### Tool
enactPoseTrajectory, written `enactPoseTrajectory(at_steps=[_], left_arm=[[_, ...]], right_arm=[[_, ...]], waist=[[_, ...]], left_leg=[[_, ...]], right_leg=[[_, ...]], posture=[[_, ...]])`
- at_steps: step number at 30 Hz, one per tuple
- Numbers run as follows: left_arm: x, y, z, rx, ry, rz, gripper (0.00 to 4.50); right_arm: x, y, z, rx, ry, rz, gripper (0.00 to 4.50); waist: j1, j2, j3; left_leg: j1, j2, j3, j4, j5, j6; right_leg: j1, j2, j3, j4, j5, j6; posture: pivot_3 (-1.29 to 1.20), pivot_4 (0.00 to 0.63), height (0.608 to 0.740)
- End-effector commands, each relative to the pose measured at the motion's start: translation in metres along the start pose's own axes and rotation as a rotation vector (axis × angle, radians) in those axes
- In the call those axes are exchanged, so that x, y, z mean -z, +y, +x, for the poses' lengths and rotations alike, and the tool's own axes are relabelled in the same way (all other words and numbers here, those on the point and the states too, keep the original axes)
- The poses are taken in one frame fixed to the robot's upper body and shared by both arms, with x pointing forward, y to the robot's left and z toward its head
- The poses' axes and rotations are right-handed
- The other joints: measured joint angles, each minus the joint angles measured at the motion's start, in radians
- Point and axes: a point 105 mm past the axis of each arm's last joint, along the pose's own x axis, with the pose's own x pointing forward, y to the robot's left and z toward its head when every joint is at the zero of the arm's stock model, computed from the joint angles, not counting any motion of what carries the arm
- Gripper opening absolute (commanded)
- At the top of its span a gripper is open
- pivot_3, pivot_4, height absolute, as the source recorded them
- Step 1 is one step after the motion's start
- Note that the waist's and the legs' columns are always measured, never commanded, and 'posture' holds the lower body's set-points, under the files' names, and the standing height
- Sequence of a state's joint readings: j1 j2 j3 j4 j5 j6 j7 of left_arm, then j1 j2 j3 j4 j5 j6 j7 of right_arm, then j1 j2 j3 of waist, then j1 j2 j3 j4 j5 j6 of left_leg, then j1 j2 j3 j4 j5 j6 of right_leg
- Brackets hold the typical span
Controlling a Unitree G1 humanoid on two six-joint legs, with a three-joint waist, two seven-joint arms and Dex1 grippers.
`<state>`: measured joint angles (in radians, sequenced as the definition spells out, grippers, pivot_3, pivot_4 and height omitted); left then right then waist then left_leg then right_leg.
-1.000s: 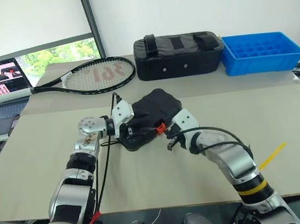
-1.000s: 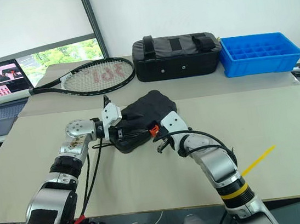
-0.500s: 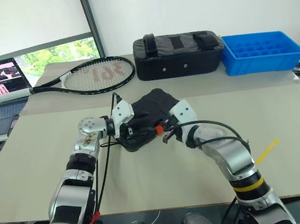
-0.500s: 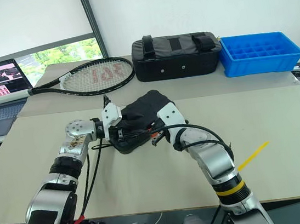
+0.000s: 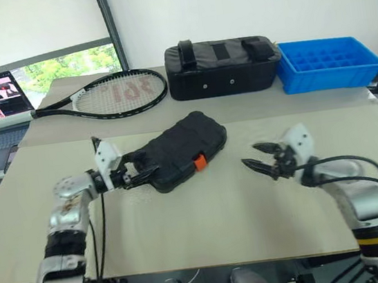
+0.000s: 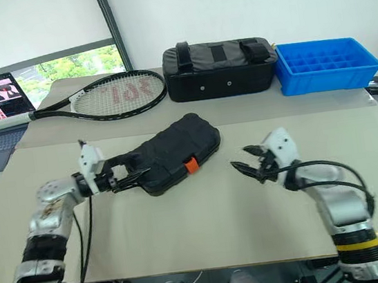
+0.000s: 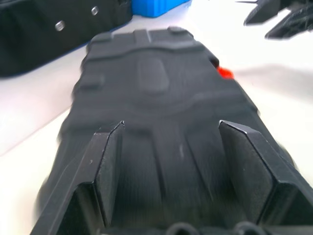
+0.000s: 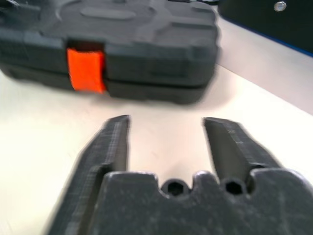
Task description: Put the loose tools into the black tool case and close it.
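The tool case lies mid-table, with racket, bag and tray (rightmost) behind it.

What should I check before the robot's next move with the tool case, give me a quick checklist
1. Black tool case lid down: ok, the halves sit together.
2. Orange latch flat across the seam: ok by the look of it; whether it has locked, cannot tell.
3. Loose tools left on the table: ok, none in sight.
4. Left gripper free of the case: cannot tell, its open fingers reach the case's near end.
5. Right gripper free: ok, open, empty, apart from the case.
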<state>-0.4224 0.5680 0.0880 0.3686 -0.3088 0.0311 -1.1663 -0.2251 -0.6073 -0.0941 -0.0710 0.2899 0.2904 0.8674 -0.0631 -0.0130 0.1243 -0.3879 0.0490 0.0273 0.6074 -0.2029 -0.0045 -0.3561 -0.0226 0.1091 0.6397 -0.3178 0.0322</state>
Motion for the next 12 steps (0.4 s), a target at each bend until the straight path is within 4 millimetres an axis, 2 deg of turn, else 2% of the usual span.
enactPoseTrajectory(at_steps=[1,7,12], left_arm=[[0.015,-0.009,-0.028,-0.078,0.07,-0.05,3.29],[0.036,-0.03,-0.048,-0.137,0.171,-0.081,3.29],[0.05,-0.035,-0.051,-0.186,0.2,-0.077,3.29]], right_arm=[[0.005,-0.02,-0.028,-0.035,-0.047,-0.047,4.48],[0.025,-0.036,-0.048,-0.055,-0.021,-0.034,4.48],[0.032,-0.039,-0.057,-0.067,-0.021,-0.009,4.48]], waist=[[-0.002,0.0,0.0],[0.005,-0.001,0.005],[0.017,0.0,0.005]], left_leg=[[0.0,0.0,0.0,0.0,0.0,0.0],[0.001,0.001,0.001,0.0,0.0,0.0],[0.002,0.001,0.002,0.0,0.0,0.0]], right_leg=[[0.0,0.0,0.0,0.0,0.0,0.0],[0.001,-0.003,0.001,0.0,0.001,-0.003],[0.002,-0.005,0.001,0.0,0.003,-0.007]], posture=[[0.0,0.15,0.708],[0.0,0.15,0.708],[0.0,0.15,0.708]])
